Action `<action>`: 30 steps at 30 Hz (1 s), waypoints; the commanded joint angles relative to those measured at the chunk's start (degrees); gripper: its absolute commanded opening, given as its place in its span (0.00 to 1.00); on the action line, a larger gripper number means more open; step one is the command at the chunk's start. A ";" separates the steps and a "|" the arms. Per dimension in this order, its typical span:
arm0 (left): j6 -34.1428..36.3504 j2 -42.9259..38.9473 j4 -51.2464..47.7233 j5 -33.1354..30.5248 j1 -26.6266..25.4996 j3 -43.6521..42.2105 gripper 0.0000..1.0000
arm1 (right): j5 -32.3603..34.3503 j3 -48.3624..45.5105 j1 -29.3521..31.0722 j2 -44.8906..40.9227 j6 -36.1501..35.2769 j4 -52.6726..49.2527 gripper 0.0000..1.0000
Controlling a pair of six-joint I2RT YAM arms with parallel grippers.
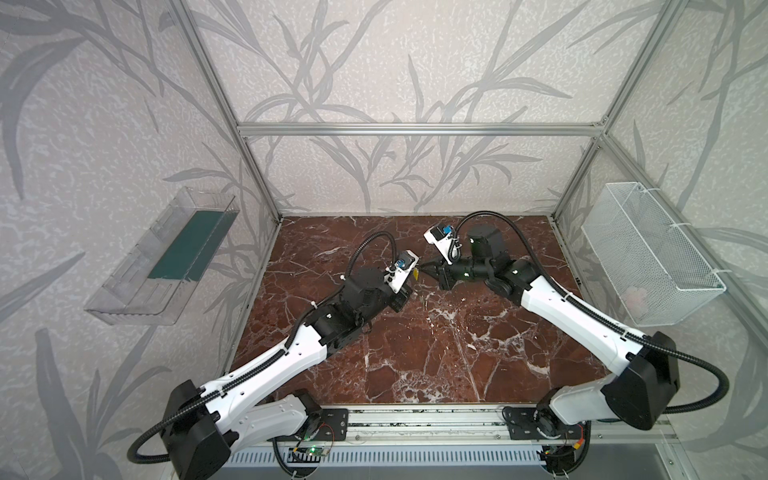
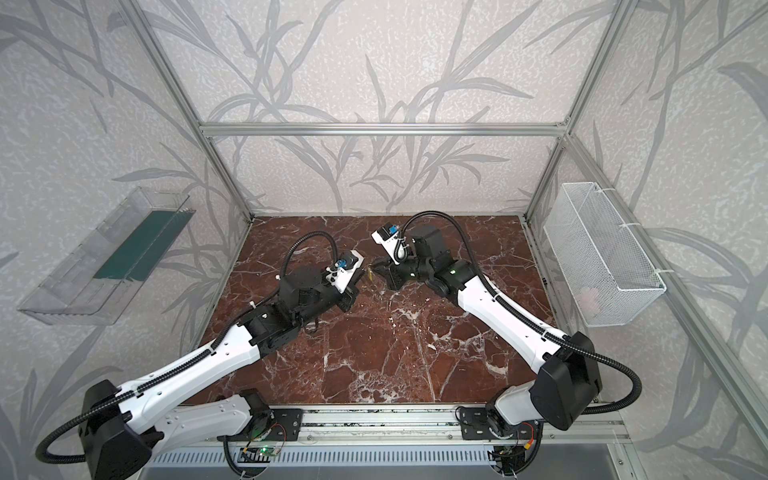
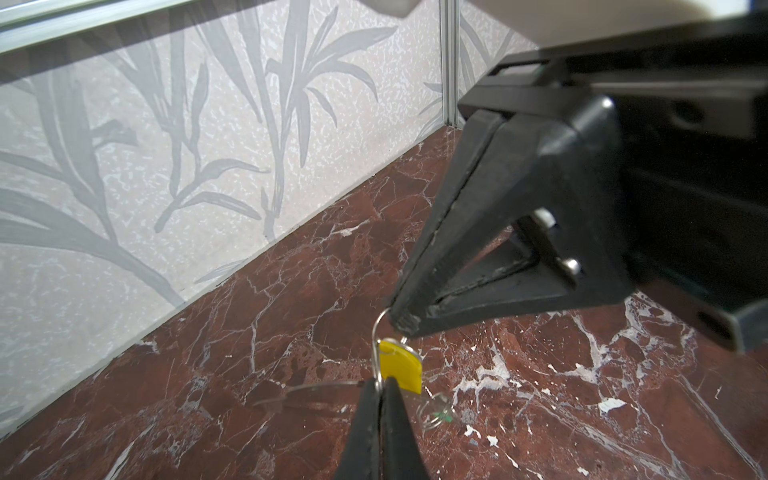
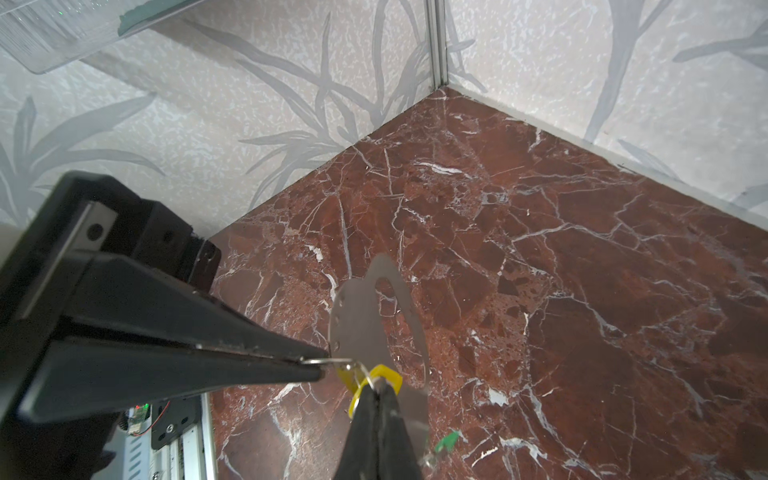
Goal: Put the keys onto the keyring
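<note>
- Over mid-table, the left gripper (image 3: pixel 379 388) and right gripper (image 4: pixel 377 390) meet tip to tip, each pressed tight on one thin wire loop (image 3: pixel 376 353).
- The yellow key (image 3: pixel 401 370) hangs on that loop between the tips.
- The keyring (image 4: pixel 361 324) is just beside them, its holed edge at the loop.
- The green key (image 4: pixel 446 440) hangs in the air below the grippers.
</note>
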 commanded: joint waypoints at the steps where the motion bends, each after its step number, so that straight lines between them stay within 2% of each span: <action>1: 2.80 -2.43 8.00 1.14 -0.90 -1.26 0.00 | -0.95 2.06 -1.41 1.28 1.00 -2.43 0.00; 12: 8.54 -0.29 21.28 6.12 -0.80 -4.92 0.00 | -10.04 3.21 -4.13 3.00 3.69 -3.07 0.00; 20: 9.23 0.91 26.91 9.93 -0.07 -6.08 0.00 | -11.70 3.47 -6.50 3.10 4.30 -3.73 0.00; 22: 8.19 1.53 26.21 11.84 0.68 -5.26 0.00 | -11.34 2.99 -6.78 2.15 3.88 -3.26 0.13; 25: 6.19 2.43 25.11 14.45 2.02 -3.97 0.00 | -10.37 2.11 -7.14 0.22 3.12 -2.39 0.27; 30: 2.24 3.07 22.96 20.85 4.82 -1.88 0.00 | -8.15 0.44 -8.00 -3.43 1.53 -1.24 0.34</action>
